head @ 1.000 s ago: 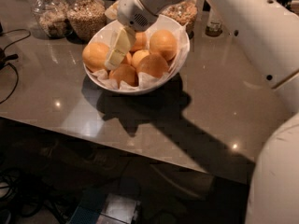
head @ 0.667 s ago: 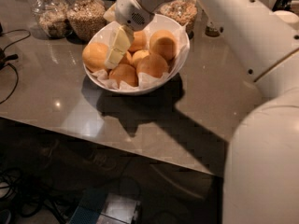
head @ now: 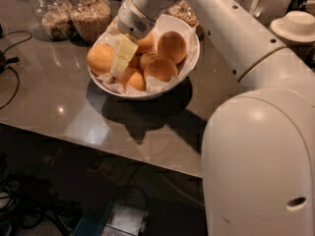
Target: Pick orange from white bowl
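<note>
Hand (head: 119, 68): white, pointing down into the left half of the bowl, at the end of a white wrist.
Hand opening: wide; nothing is seen held.
Orange (head: 100, 59): yellow-orange, lying at the left edge of the bowl, just left of the hand and touching it or nearly so.
Other oranges: one in front of the hand's tip (head: 133, 78), one at the front right (head: 160, 68), a big one at the back right (head: 172, 46), and one partly hidden behind the hand (head: 145, 43).
Bowl (head: 193, 58): white, round and shallow, standing on the table, throwing a dark shadow to the front.
Paper (head: 153, 85): white and crinkled, lining the bowl under the fruit.
Arm (head: 231, 33): white, reaching in from the right over the back rim of the bowl.
Jars (head: 91, 16): two glass ones with grain-like filling, behind the bowl to the left.
Plates (head: 297, 26): a white stack at the far right.
Table (head: 54, 107): grey and glossy.
Cables (head: 9, 73): dark, at the left edge of the table.
</note>
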Controlling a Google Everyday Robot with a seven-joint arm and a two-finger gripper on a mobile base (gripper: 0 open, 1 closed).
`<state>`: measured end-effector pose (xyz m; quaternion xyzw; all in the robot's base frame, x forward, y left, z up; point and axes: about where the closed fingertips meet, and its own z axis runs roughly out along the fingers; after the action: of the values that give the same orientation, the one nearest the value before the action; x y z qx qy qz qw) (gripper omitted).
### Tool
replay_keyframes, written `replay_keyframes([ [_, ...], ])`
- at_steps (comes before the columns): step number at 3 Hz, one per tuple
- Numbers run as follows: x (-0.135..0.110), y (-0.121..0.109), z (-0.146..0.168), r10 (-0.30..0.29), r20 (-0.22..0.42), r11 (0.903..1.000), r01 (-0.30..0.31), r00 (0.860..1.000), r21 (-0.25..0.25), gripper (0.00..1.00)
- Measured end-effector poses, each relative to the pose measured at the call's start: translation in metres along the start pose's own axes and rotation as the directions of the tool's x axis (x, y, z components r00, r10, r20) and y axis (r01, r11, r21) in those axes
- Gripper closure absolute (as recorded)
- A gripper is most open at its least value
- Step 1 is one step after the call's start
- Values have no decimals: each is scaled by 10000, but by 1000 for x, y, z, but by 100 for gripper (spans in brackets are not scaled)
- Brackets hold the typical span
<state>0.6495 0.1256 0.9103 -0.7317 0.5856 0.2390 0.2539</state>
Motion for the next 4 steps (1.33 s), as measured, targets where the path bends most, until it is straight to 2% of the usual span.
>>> replay_keyframes([
  [1,8,4,15,229,189,9988,-221,9996,-440,0],
  [2,12,10,27,420,468,9969,-387,9980,-689,18],
  [4,8,19,24,404,735,9971,-355,9965,-673,66],
])
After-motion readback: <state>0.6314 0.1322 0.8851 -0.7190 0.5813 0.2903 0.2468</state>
